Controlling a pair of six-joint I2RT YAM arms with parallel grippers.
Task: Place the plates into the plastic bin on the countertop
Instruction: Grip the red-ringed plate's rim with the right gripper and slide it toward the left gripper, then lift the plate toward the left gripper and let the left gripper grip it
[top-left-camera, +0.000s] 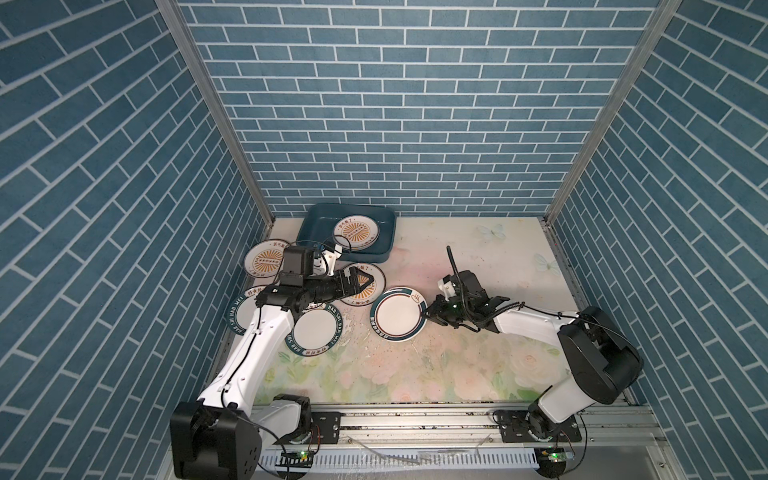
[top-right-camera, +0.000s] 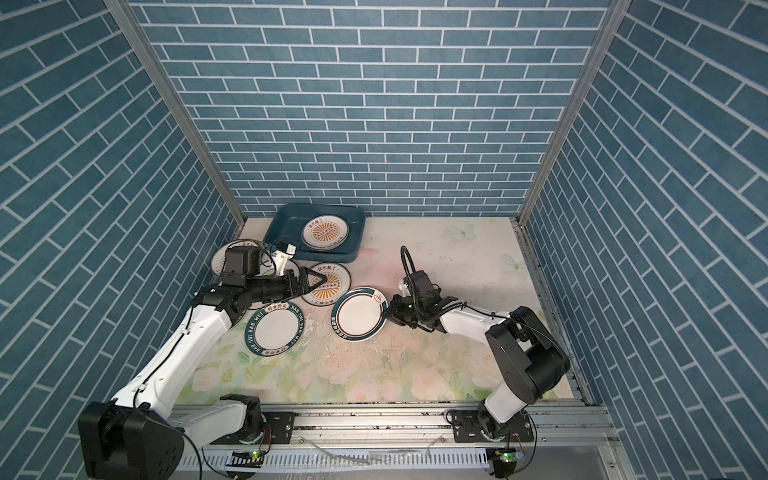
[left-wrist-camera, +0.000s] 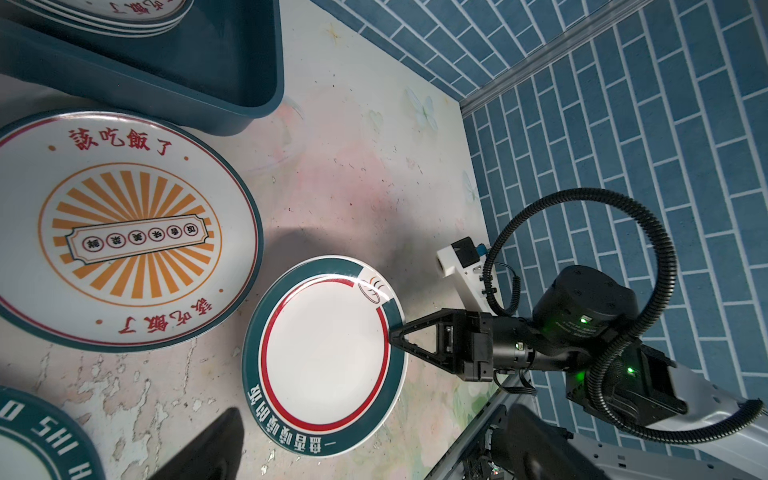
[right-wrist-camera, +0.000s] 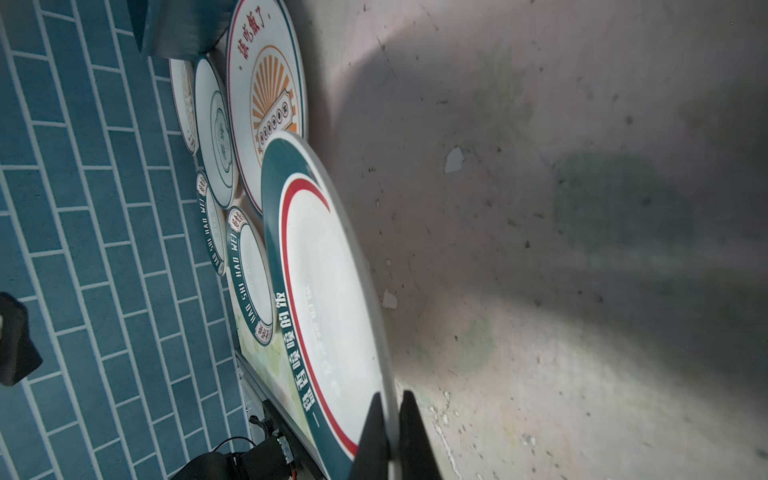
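Note:
My right gripper (top-left-camera: 426, 312) (right-wrist-camera: 390, 401) is shut on the rim of a white plate with a green band and a red ring (top-left-camera: 398, 313) (top-right-camera: 359, 318) (left-wrist-camera: 324, 353) (right-wrist-camera: 328, 291), at the middle of the countertop (top-left-camera: 457, 353). The teal plastic bin (top-left-camera: 320, 232) (top-right-camera: 286, 228) (left-wrist-camera: 232, 83) stands at the back left and holds a stack of sunburst plates (top-left-camera: 356, 233). My left gripper (top-left-camera: 368, 286) (top-right-camera: 322, 282) hangs open and empty over another sunburst plate (top-left-camera: 365, 297) (left-wrist-camera: 129, 232) in front of the bin.
More plates lie at the left: a sunburst one (top-left-camera: 264, 259), a green-lettered one (top-left-camera: 313, 330) and one partly under the left arm (top-left-camera: 243, 311). A grey metal rail (top-left-camera: 415, 419) runs along the front edge. Blue brick walls close in three sides.

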